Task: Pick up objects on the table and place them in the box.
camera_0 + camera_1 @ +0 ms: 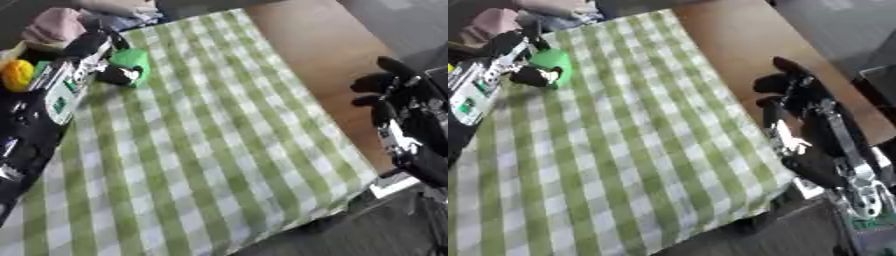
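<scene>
A green object (133, 59) sits at the far left of the green-and-white checked cloth (210, 150). My left hand (89, 46) is on it, with black fingers (118, 75) curled round its lower side. Beyond it, at the top left corner, lie a pink soft thing (54, 25) and other blurred items; I cannot make out a box around them. A yellow object (16, 74) shows at the left edge behind my left arm. My right hand (791, 85) hovers over the bare wooden table (737, 35) to the right of the cloth, fingers relaxed, holding nothing.
My left forearm (48, 105), black with green-and-white labels, lies along the cloth's left side. The cloth's near edge hangs over the table front (289, 225). Dark floor shows at the lower right.
</scene>
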{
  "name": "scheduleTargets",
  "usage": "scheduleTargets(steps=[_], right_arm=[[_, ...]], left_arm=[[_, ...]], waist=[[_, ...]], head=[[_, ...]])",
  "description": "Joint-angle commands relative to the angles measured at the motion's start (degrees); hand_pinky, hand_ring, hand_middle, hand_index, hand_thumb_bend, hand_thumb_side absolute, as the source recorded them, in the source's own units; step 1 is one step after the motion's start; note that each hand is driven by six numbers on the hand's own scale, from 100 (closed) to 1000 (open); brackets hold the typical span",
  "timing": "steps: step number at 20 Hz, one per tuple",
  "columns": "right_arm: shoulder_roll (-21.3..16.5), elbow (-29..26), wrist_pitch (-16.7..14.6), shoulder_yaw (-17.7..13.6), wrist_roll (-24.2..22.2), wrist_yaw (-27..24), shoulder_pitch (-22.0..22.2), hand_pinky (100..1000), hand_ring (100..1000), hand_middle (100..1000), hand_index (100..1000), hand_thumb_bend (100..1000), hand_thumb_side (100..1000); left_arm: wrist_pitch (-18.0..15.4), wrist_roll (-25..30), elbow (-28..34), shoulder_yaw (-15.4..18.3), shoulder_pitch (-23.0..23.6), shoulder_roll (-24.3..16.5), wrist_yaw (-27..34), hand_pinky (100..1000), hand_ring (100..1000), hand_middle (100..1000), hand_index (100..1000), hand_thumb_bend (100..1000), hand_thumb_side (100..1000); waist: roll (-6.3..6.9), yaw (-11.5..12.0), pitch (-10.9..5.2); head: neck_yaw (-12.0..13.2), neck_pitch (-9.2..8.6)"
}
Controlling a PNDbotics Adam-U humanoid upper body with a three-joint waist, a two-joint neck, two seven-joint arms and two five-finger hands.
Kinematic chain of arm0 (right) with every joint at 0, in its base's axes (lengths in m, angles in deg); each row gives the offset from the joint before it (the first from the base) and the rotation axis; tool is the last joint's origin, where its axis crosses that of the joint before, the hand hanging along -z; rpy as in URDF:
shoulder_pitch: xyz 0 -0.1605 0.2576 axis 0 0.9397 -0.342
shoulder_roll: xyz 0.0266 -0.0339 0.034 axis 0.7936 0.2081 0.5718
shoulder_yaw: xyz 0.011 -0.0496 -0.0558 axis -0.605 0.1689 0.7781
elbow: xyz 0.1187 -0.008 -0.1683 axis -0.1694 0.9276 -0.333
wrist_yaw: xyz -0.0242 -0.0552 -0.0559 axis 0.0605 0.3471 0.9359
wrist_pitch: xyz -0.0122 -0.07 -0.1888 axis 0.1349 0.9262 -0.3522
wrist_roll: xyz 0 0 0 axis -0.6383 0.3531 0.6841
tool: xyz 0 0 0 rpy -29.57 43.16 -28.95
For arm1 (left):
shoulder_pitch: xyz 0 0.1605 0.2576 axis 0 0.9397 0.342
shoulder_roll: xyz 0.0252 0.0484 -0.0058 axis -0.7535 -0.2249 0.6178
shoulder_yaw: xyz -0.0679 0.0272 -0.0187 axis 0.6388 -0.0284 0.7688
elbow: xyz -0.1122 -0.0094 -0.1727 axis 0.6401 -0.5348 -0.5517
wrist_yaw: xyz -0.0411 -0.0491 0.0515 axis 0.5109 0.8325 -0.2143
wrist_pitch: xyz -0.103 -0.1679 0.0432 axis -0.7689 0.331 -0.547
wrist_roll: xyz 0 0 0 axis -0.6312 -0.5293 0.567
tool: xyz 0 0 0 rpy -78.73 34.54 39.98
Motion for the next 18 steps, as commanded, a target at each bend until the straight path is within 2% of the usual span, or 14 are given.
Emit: scheduleTargets(steps=[1, 5, 9, 14, 18], right_arm=[[-0.27, -0.58, -0.16, -0.13, -0.11, -0.27, -0.57, 699, 779, 721, 939, 100, 470], [-0.4, -0.47, -0.15, -0.31, 0.01, -0.08, -0.46, 700, 779, 722, 939, 100, 470], [-0.7, -0.37, -0.16, -0.64, 0.26, 0.28, -0.32, 700, 779, 722, 939, 100, 470], [-1.16, -0.17, -0.16, -1.07, 0.66, 0.77, 0.14, 701, 780, 722, 939, 100, 470], [-1.42, 0.08, -0.22, -1.44, 0.98, 1.11, 0.79, 701, 780, 723, 939, 100, 470]], left_arm=[[-0.1, -1.63, 0.68, 0.11, -0.44, -0.67, 1.79, 579, 508, 554, 710, 152, 168], [-0.63, -1.66, 4.18, -0.23, -0.24, -2.57, 5.63, 560, 487, 531, 691, 100, 121], [-0.44, 0.82, 12.53, -0.6, 0.41, -7.25, 10.03, 572, 492, 537, 697, 100, 126], [0.37, 4.88, 22.21, 0.4, 2.9, -14.07, 12.91, 578, 496, 543, 700, 140, 100], [1.92, 6.49, 25.13, 1.44, 5.9, -16.54, 13.3, 584, 502, 552, 707, 163, 100]], waist=[[0.22, 0.07, 0.03], [0.33, 0.69, -0.18], [0.46, 1.83, -0.55], [0.63, 4.2, -1.27], [0.94, 6.62, -1.99]], head=[[-0.17, -0.33], [-0.57, -0.29], [-1.42, -0.2], [-2.3, 0.11], [-3.14, 0.32]])
